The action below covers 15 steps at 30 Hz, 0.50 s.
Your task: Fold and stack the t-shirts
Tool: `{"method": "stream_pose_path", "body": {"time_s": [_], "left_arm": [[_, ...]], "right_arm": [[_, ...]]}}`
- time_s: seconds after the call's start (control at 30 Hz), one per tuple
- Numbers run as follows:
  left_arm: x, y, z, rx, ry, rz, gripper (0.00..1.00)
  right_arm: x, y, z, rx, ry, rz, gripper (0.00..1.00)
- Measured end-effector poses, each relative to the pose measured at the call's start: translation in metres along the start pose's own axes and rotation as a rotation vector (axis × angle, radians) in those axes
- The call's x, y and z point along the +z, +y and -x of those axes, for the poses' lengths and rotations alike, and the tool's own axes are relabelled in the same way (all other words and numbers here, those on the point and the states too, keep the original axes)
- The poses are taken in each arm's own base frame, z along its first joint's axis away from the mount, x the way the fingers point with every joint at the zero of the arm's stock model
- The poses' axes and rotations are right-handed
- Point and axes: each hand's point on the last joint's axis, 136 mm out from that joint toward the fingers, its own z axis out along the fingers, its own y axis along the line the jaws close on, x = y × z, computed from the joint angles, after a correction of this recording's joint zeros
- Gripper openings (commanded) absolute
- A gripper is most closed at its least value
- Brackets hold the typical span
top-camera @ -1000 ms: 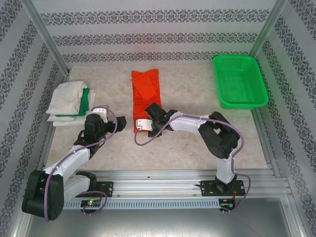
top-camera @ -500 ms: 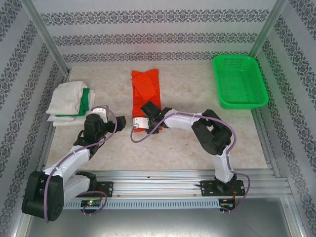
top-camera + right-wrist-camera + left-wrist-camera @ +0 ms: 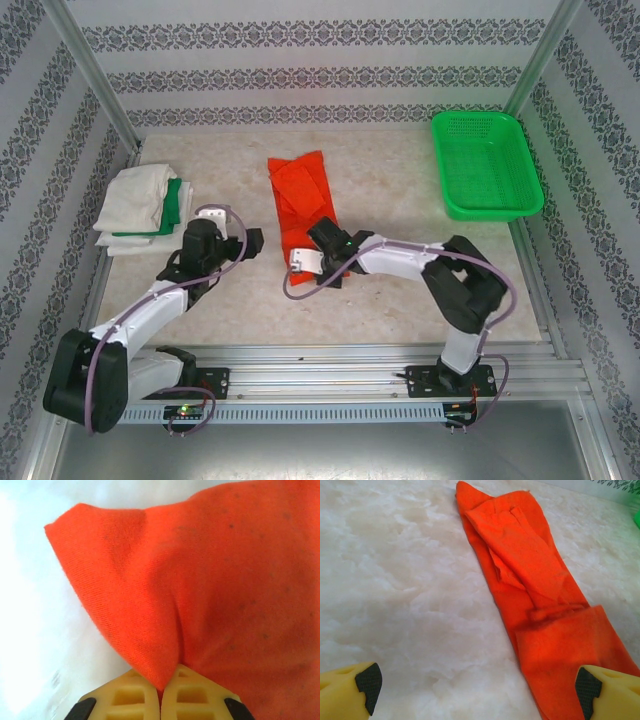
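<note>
Orange-red shirt: the orange-red shirt (image 3: 300, 195) (image 3: 530, 580) (image 3: 215, 565) is folded into a long narrow strip. It lies a little slanted in the middle of the table, one end toward the back wall and the other toward the arms.
Near end of it: this end is drawn up into a soft peak, with one corner sticking out to the side in the right wrist view.
Right gripper: the right gripper (image 3: 322, 237) (image 3: 160, 682) is at the shirt's near end. Its fingers are pressed together with a fold of the orange cloth nipped between them.
Left gripper: the left gripper (image 3: 250, 240) (image 3: 477, 684) is raised above the table, just left of the shirt's near end. Its fingers (image 3: 368, 680) are spread wide with nothing gripped, and bare table lies between them. From its wrist view, one pad shows in front of the cloth's near corner.
Other shirts: the off-white and green shirts (image 3: 140, 203) are piled at the left edge of the table, well apart from the orange one.
Basket: the green mesh basket (image 3: 487, 165) stands at the far right corner.
Table: the table (image 3: 400, 190) (image 3: 400, 580) has a pale marbled top.
</note>
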Motion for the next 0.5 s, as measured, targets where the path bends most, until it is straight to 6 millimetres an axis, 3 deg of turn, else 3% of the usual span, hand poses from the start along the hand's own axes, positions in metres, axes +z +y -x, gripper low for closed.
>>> {"method": "stream_pose_path", "body": {"time_s": [0.2, 0.33, 0.5], "left_arm": [[0.04, -0.009, -0.014, -0.126, 0.141, 0.03, 1.0], [0.072, -0.023, -0.025, -0.198, 0.232, 0.02, 0.98], [0.11, -0.036, -0.039, -0.304, 0.329, -0.003, 0.74]], "right_arm": [[-0.03, 0.022, -0.021, 0.065, -0.001, 0.0, 0.0], [-0.045, 0.034, -0.02, 0.078, -0.01, 0.002, 0.0], [-0.059, 0.045, -0.015, 0.071, -0.013, 0.004, 0.0]]}}
